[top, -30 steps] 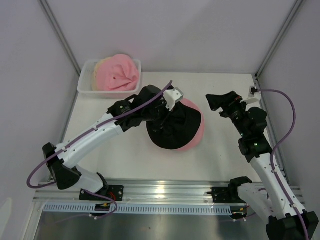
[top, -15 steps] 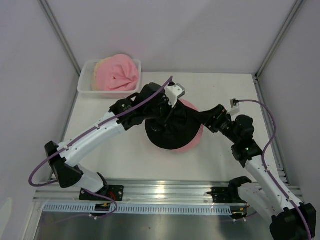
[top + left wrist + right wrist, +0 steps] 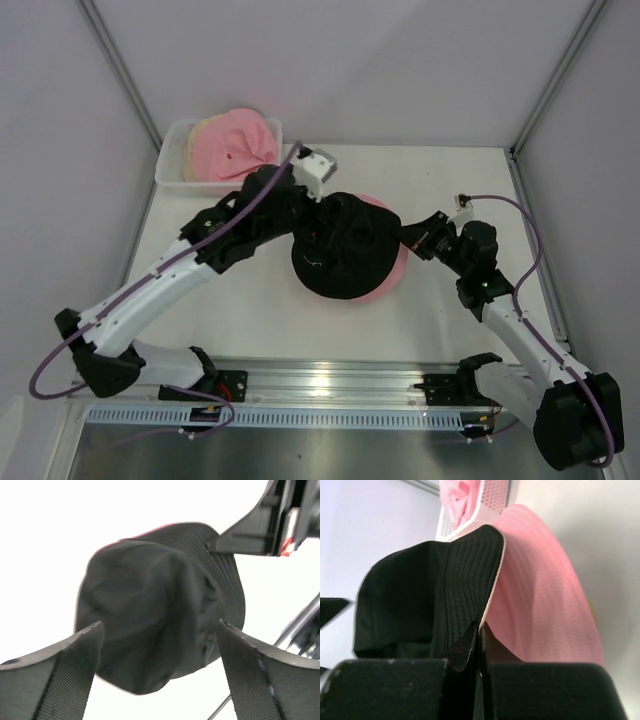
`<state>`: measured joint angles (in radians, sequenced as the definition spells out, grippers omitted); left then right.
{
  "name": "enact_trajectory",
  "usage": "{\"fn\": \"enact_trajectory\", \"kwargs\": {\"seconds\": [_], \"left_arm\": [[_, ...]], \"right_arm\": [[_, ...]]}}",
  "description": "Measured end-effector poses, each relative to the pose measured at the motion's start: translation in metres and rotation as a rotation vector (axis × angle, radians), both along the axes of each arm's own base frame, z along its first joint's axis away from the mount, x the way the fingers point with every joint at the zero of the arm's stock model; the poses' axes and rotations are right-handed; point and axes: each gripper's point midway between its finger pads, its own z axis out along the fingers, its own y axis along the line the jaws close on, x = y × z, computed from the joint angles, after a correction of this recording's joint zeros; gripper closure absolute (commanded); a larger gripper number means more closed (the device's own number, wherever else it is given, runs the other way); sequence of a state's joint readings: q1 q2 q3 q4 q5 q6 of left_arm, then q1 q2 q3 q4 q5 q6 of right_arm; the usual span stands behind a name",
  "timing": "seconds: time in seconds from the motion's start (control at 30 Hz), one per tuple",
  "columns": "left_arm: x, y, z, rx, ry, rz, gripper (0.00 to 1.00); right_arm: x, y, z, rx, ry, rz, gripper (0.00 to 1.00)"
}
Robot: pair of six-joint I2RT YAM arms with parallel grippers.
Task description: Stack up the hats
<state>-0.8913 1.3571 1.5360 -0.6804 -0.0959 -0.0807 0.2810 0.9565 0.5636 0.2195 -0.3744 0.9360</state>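
Observation:
A black hat (image 3: 345, 250) sits over a pink hat (image 3: 395, 270) in the middle of the table. My left gripper (image 3: 316, 222) hovers over the black hat's crown, open, with the crown (image 3: 160, 600) showing between its two spread fingers (image 3: 65, 665) and nothing held. My right gripper (image 3: 405, 238) is shut on the right brim of the black hat (image 3: 465, 570); the brim's pale edge runs in between the closed tips (image 3: 480, 629). The pink hat (image 3: 540, 605) lies just beyond that brim. Another pink hat (image 3: 235, 145) rests on a beige hat (image 3: 198, 135) in the basket.
The white mesh basket (image 3: 170, 168) stands at the back left corner, also visible in the right wrist view as the basket (image 3: 492, 495). Metal frame posts rise at the back corners. The rail with both arm bases runs along the near edge.
My left gripper has opened, let go of the black hat and pulled back toward the far left. My right arm swung left to the hat and shut on its brim.

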Motion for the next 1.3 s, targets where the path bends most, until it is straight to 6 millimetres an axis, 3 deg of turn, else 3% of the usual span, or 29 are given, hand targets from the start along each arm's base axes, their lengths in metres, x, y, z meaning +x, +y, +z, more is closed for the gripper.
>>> {"fn": "enact_trajectory", "kwargs": {"seconds": [0.1, 0.2, 0.3, 0.43, 0.57, 0.67, 0.73, 0.87, 1.0, 1.13, 1.3], "left_arm": [[0.009, 0.035, 0.027, -0.125, -0.049, 0.108, 0.03], [0.028, 0.086, 0.037, -0.273, -0.071, 0.272, 0.03], [0.043, 0.132, 0.015, -0.39, -0.035, 0.463, 0.04], [0.056, 0.149, -0.04, -0.516, 0.097, 0.587, 0.06], [0.058, 0.139, -0.107, -0.592, 0.29, 0.622, 0.08], [0.055, 0.126, -0.129, -0.652, 0.386, 0.602, 0.09], [0.055, 0.116, -0.133, -0.706, 0.421, 0.572, 0.11], [0.056, 0.097, -0.134, -0.808, 0.471, 0.49, 0.16], [0.053, 0.081, -0.133, -0.879, 0.528, 0.4, 0.2], [0.051, 0.072, -0.118, -0.927, 0.53, 0.326, 0.28], [0.048, 0.067, -0.111, -0.943, 0.522, 0.288, 0.28]], "right_arm": [[0.01, -0.009, -0.011, -0.03, 0.011, -0.026, 1.0], [0.019, -0.02, -0.02, -0.058, 0.02, -0.048, 1.0], [0.022, -0.025, -0.023, -0.098, -0.006, -0.055, 1.0], [0.025, -0.028, -0.026, -0.14, -0.055, -0.057, 1.0], [0.025, -0.03, -0.047, -0.152, -0.045, -0.07, 1.0], [0.024, -0.034, -0.076, -0.158, 0.014, -0.095, 1.0], [0.023, -0.036, -0.093, -0.162, 0.056, -0.109, 1.0], [0.023, -0.038, -0.107, -0.16, 0.091, -0.128, 1.0], [0.026, -0.039, -0.105, -0.161, 0.082, -0.149, 1.0], [0.025, -0.043, -0.099, -0.162, 0.066, -0.177, 1.0], [0.024, -0.049, -0.088, -0.162, 0.031, -0.218, 1.0]]}}
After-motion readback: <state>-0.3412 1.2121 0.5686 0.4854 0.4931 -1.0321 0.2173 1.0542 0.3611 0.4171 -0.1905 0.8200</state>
